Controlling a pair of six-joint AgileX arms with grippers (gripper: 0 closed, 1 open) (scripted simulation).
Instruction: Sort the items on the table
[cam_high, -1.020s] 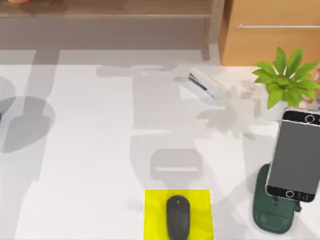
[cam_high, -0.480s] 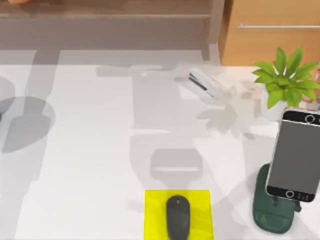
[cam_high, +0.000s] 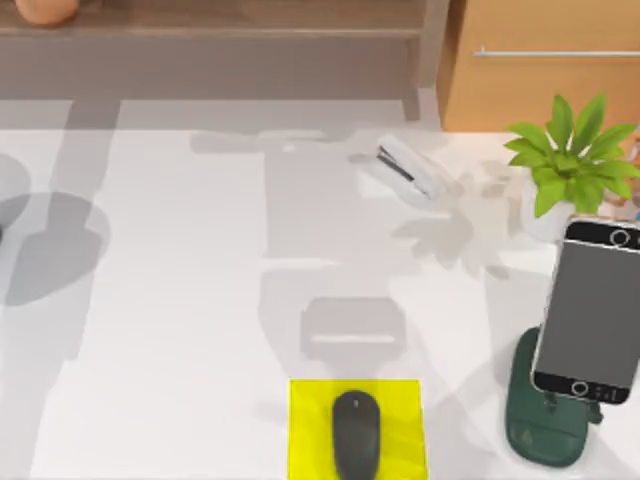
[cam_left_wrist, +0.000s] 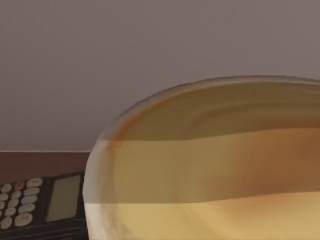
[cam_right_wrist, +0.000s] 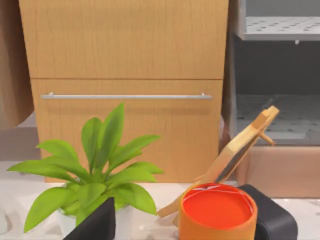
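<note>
Okay, the left gripper's grip state can't be told; its wrist camera sits right up against the orange-tan drink cup (cam_left_wrist: 210, 165), which has a pale rim, with a dark calculator (cam_left_wrist: 40, 202) just beside it on a brown surface. From above, the cup (cam_high: 45, 8) is at the far left, over the brown shelf beyond the table (cam_high: 180, 330); whether it is held or resting can't be told. The right gripper's grip state can't be told either; its wrist camera faces a green potted plant (cam_right_wrist: 95, 175), an orange cylinder (cam_right_wrist: 217, 212), a tilted wooden stand (cam_right_wrist: 240, 150) and a wood cabinet drawer (cam_right_wrist: 125, 50). The dark grey mouse (cam_high: 356, 432) lies on a yellow pad (cam_high: 400, 400) at the near edge, centre. The smartphone (cam_high: 590, 310) leans on a dark green stand (cam_high: 540, 435) on the right side, just in front of the plant (cam_high: 572, 160). A white stapler (cam_high: 408, 168) lies near the far edge.
</note>
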